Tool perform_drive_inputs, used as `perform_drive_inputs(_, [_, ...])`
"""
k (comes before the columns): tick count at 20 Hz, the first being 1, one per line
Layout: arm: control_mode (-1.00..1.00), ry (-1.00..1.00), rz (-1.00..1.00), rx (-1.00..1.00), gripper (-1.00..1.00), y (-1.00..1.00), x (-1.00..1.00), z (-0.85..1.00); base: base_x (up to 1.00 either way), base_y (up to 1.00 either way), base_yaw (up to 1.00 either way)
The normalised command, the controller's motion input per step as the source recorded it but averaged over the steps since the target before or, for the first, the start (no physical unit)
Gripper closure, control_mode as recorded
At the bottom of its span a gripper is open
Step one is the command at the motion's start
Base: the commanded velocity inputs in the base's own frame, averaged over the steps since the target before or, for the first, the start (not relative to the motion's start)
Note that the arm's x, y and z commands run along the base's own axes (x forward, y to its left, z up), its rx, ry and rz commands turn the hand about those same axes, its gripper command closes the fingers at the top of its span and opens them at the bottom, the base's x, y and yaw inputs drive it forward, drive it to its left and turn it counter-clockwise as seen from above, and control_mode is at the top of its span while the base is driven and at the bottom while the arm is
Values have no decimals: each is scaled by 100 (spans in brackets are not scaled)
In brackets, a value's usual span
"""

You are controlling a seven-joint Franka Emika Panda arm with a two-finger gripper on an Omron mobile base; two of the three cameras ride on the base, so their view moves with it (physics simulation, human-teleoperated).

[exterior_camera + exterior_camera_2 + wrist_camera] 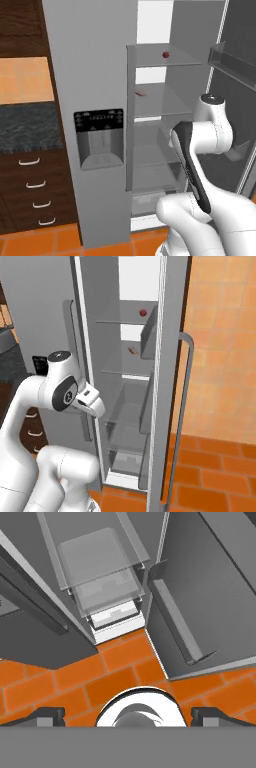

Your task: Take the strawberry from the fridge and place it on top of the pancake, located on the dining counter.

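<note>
Left base view: the strawberry (165,54) is seen upper centre on a fridge (95,75) shelf; judged light, soft, bruisable, best pinched gently across its middle. The gripper (128,716) is spread wide, empty.

Readable text: none could be made out in any view.
Dispenser panel (98,120): black, on the fridge (95,75) door at centre left of the left base view; it carried a row of tiny pale marks, too small to read.
</note>
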Motion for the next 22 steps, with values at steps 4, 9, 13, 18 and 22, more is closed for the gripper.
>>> perform_drive_inputs(4, [100, 0, 0, 0, -100, 0, 0, 0, 54, -9, 0])
perform_drive_inputs(9, [100, 0, 0, 0, -100, 0, 0, 0, 47, -12, 0])
perform_drive_inputs(13, [100, 0, 0, 0, -100, 0, 0, 0, 37, -15, -1])
perform_drive_inputs(18, [100, 0, 0, 0, -100, 0, 0, 0, 51, -4, -3])
perform_drive_inputs(22, [100, 0, 0, 0, -100, 0, 0, 0, 34, -19, 0])
